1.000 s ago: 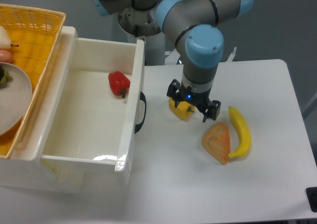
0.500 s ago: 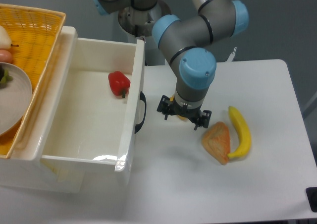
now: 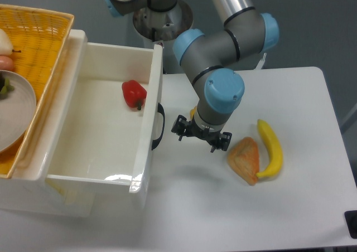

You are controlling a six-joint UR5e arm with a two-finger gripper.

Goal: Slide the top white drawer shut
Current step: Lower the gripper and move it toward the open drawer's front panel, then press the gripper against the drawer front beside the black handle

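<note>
The top white drawer [image 3: 100,135] stands pulled out to the right, a deep glossy tray with a red pepper [image 3: 134,93] lying near its back right corner. Its flat front panel carries a black curved handle [image 3: 160,126]. My gripper [image 3: 201,137] hangs just right of that handle, fingers pointing down over the table and spread apart, holding nothing. A narrow gap separates its left finger from the handle. Behind the wrist a sliver of a yellow pepper [image 3: 193,114] shows, mostly hidden by the arm.
A yellow wicker basket [image 3: 39,45] with a plate sits on top of the cabinet at the left. On the white table [image 3: 312,196], a bread piece [image 3: 245,160] and a banana [image 3: 270,149] lie right of the gripper. The arm's base stands behind the drawer.
The gripper has moved left and slightly toward the front, from over the yellow pepper to beside the drawer handle. The pepper stayed on the table, now hidden behind the wrist.
</note>
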